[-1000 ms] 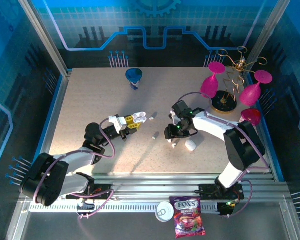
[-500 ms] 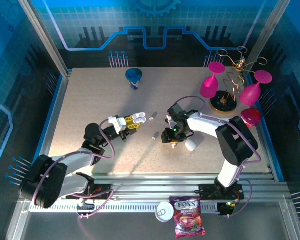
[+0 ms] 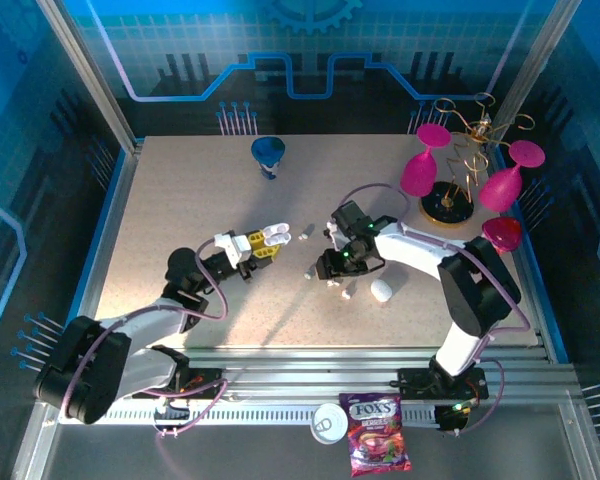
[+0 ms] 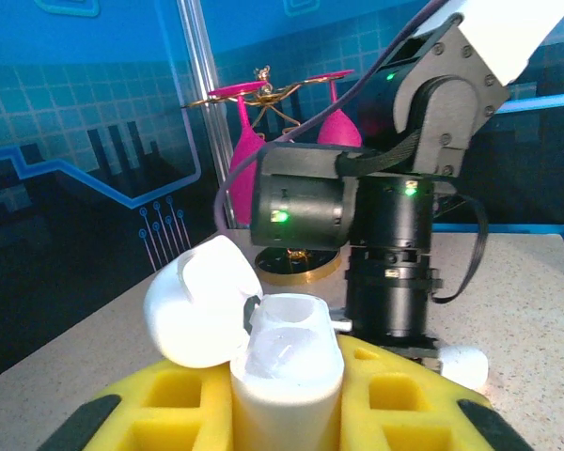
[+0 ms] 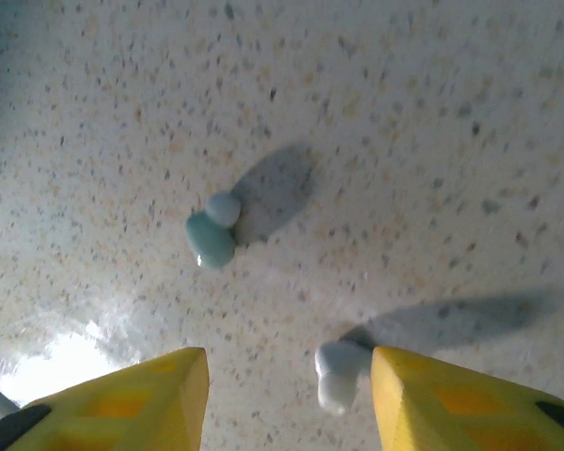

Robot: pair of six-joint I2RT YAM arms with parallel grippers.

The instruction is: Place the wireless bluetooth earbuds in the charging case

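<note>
My left gripper (image 3: 257,244) is shut on an open white charging case (image 3: 275,234). In the left wrist view the case (image 4: 287,371) stands upright between the yellow fingers (image 4: 169,409), lid (image 4: 199,301) flipped back to the left, sockets showing. My right gripper (image 3: 332,270) hangs low over the table, open. In the right wrist view one white earbud (image 5: 337,374) lies between its yellow fingers (image 5: 164,399), right against the right one. A second earbud (image 5: 211,235) lies further ahead in shadow. Another earbud (image 3: 306,232) lies near the held case.
A closed white case (image 3: 381,290) lies just right of the right gripper, also seen as a white case (image 4: 462,365) in the left wrist view. At the back right stands a gold rack with pink glasses (image 3: 460,170). A blue funnel (image 3: 269,152) sits at the back.
The right gripper has moved left and slightly back, toward the earbuds on the table. The left gripper with the case has barely shifted.
</note>
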